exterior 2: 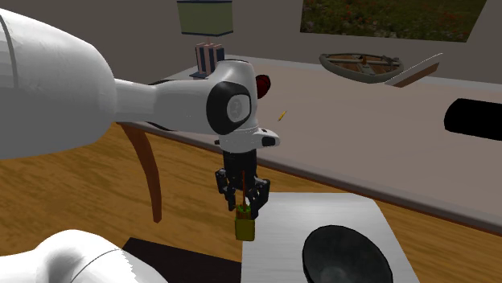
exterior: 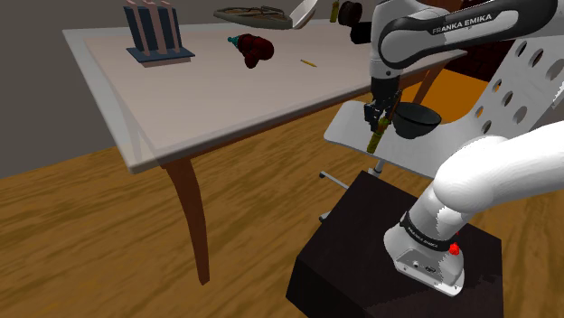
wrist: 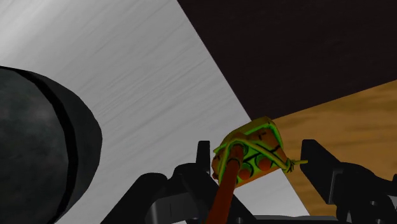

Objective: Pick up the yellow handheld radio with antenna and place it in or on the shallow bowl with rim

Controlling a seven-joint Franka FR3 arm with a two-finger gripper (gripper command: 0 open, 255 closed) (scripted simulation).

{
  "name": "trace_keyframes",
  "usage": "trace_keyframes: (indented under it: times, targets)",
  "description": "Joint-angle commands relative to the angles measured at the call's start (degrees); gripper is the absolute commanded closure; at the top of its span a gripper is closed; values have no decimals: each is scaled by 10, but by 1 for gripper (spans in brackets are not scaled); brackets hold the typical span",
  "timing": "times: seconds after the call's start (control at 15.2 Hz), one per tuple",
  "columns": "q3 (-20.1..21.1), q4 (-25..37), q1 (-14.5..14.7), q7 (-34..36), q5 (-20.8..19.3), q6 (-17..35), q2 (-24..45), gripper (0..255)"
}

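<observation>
Shoulder view: one long counter (exterior: pixel 226 99) and, nearer the stand, one grey seat (exterior: pixel 354 133) carrying one dark shallow bowl (exterior: pixel 418 117). One claw (exterior: pixel 380 122) is clamped on the top of one yellow radio (exterior: pixel 376 140). The radio hangs in the air over the seat's edge, near the bowl but apart from it.

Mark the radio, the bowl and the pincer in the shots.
radio (exterior 2: pixel 244 227): second exterior view, on its yellow body.
bowl (exterior 2: pixel 342 257): second exterior view, on its dark inner wall.
pincer (exterior 2: pixel 244 210): second exterior view, midway between its fingertips.
</observation>
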Motion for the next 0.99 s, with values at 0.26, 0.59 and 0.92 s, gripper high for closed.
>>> trace_keyframes:
  times: [0.26, 0.59, 0.92]
  targets:
    - [0, 0, 0, 0, 0, 0, 0, 255]
    - [1, 6, 0, -1, 1, -9, -3, 255]
    - [7, 37, 2, -9, 7, -50, -13, 255]
